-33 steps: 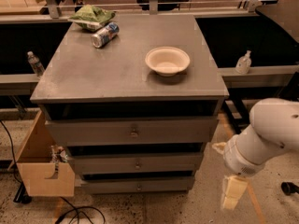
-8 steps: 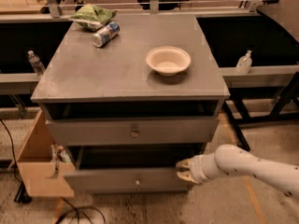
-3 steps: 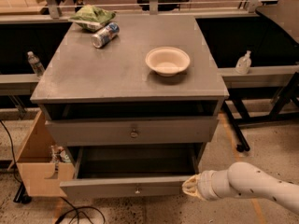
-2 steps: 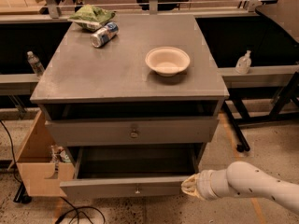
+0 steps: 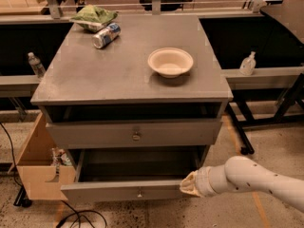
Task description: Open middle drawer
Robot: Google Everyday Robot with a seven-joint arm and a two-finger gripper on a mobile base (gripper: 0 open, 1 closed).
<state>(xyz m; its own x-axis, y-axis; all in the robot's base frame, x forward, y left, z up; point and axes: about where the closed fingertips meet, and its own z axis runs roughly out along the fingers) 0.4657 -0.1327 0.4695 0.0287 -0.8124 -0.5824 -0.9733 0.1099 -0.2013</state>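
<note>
Drawer pulled open: gripper (image 5: 185, 188) now at middle drawer (image 5: 104, 192) front.

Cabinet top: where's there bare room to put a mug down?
The cabinet top is bare across its front-left, bordered by the can behind and the bowl to the right. The back-left corner is crowded: can plus green bag. The pulled-out middle drawer looks bare inside, but the gripper sits at its front right corner.

middle drawer (image 5: 124, 192) open, claw (image 5: 188, 186) at right corner
</note>
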